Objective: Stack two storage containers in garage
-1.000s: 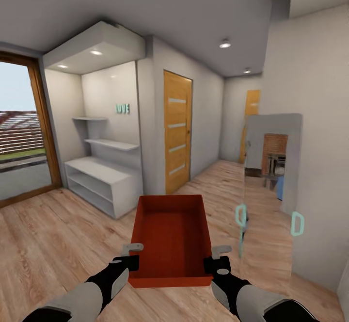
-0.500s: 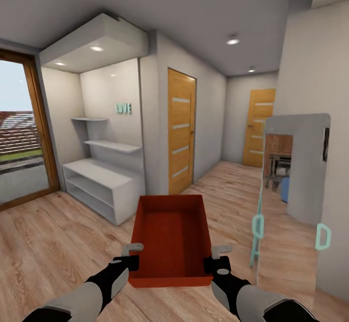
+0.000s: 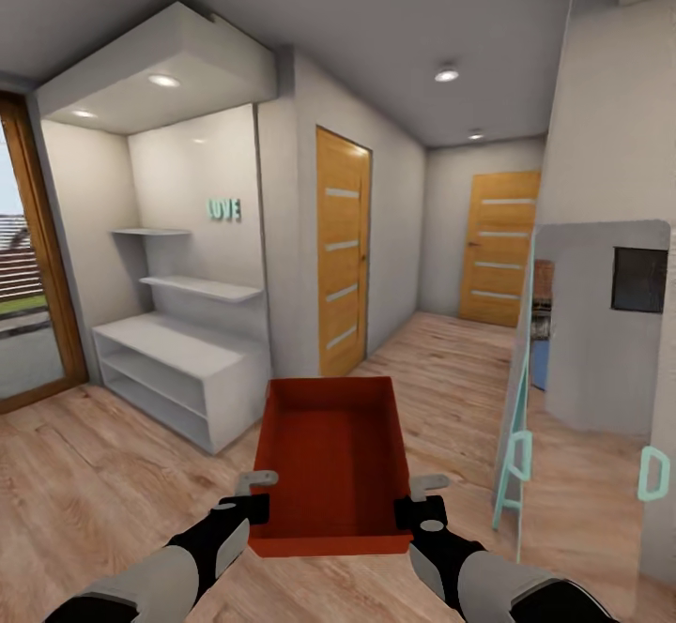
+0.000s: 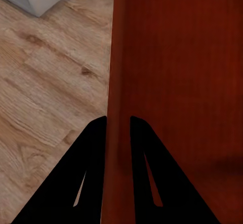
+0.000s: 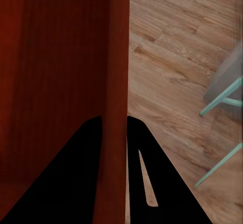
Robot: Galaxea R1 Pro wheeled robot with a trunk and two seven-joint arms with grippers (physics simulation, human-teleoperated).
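Your storage container [image 3: 331, 459] hides the floor beneath it, and its side walls cover part of both grippers' fingers. In both wrist views the bin wall [image 4: 117, 82] runs off the frame, so you can't see its ends. The window [image 3: 23, 323] is cut by the picture's edge. The mirror panel [image 3: 601, 360] shows a reflection too small to read.

Red-orange storage container [image 3: 333, 454], pale wood plank floor [image 3: 113, 473], orange doors [image 3: 341, 248] (frosted strips), teal letters [image 3: 223, 209]
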